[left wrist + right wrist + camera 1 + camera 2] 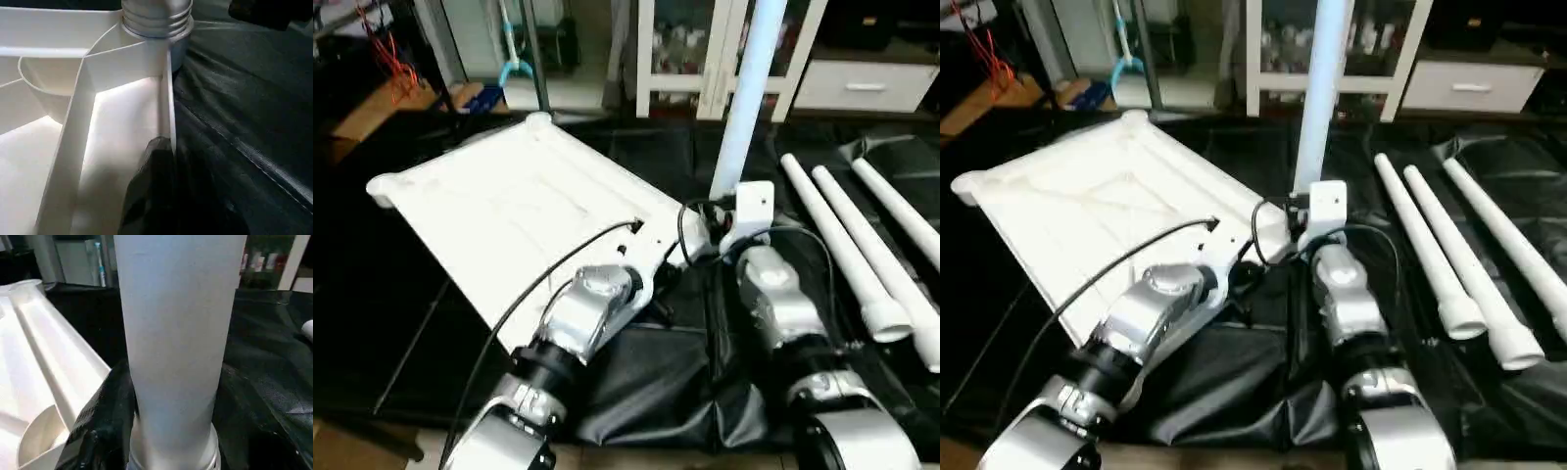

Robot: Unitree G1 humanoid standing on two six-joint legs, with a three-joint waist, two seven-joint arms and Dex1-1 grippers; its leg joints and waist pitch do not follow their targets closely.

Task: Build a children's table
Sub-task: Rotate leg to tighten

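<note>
I am seeing the table top (509, 211) lying ribbed side up on the black sheet (656, 382) at the left, with my left gripper (154, 161) sitting at its near right edge, jaws together and pinching the rim wall just short of the corner socket. Beside it at centre, one leg (744, 88) is standing upright in that socket, and my right gripper (115, 416) is standing with its jaws partly apart around the leg's lower end. At the right, three loose legs (862, 245) are lying side by side on the sheet, well apart from the top.
</note>
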